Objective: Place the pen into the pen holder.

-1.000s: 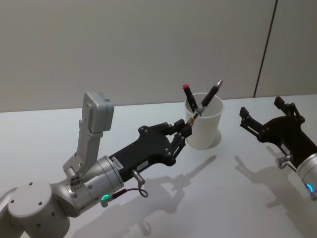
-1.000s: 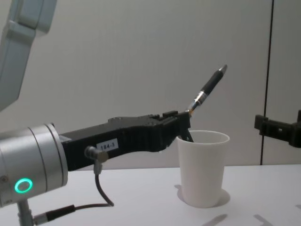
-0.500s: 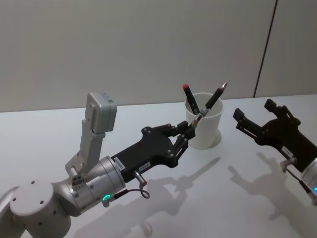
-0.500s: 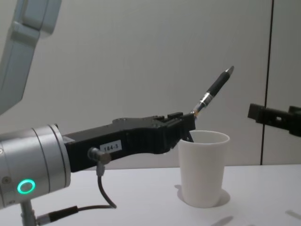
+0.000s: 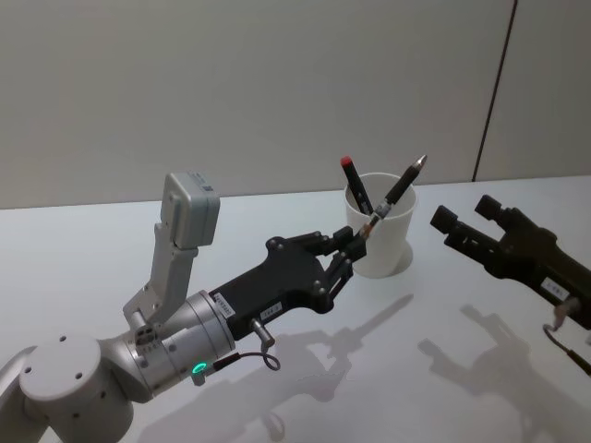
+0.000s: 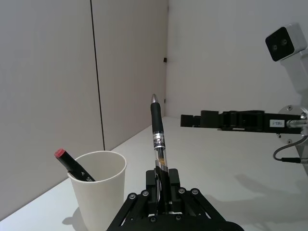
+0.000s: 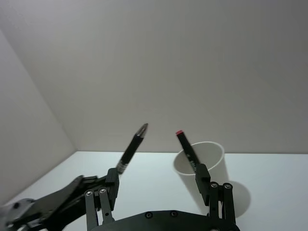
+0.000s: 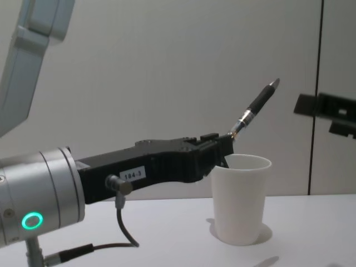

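The pen is a black click pen, tilted, with its silver tip up and leaning over the mouth of the pen holder. Its tail end is pinched at the holder's near-left rim, by my reading not yet inside. It looks light and stiff, with a smooth barrel that could swivel or slip in a pinch this close to one end. A hold nearer the rubber grip would be steadier.

The left gripper has its fingers closed on that tail end, level with the holder's rim. The holder is a thin paper cup, probably easy to tip with a nudge. A red-capped marker leans in it against the left side.

The right gripper hovers to the right of the holder, raised, with its fingers spread and empty.

The white tabletop under the holder looks smooth and matte. Behind the holder stands a plain grey wall with one dark vertical seam.
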Robot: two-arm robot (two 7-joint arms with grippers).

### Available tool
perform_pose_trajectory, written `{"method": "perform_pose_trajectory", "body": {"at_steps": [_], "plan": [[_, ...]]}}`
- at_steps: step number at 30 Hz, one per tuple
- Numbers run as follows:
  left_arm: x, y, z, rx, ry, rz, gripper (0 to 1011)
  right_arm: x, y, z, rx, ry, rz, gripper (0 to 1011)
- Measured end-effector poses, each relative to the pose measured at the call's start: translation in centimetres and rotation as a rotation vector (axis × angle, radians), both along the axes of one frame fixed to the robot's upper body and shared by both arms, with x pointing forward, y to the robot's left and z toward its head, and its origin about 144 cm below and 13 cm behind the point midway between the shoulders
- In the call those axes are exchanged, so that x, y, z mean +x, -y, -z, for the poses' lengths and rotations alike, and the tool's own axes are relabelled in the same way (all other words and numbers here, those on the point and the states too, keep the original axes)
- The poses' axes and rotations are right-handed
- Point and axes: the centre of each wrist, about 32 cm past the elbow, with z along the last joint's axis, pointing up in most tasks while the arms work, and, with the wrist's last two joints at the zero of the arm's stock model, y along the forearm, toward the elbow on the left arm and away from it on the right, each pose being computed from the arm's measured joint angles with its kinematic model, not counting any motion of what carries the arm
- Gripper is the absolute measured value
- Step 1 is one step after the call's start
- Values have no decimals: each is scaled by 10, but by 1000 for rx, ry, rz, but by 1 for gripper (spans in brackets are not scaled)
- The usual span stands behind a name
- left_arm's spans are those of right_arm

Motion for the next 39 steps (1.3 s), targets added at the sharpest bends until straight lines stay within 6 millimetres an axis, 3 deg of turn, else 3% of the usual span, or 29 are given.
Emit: {"method": "perform_pose_trajectory", "body": {"at_steps": [16, 39], "plan": [[0, 0, 0, 0, 0, 2, 156, -3, 7, -17, 249, -181, -197, 1001], [0, 0, 0, 0, 0, 3, 156, -5, -15, -18, 415, -285, -146, 1001]]}}
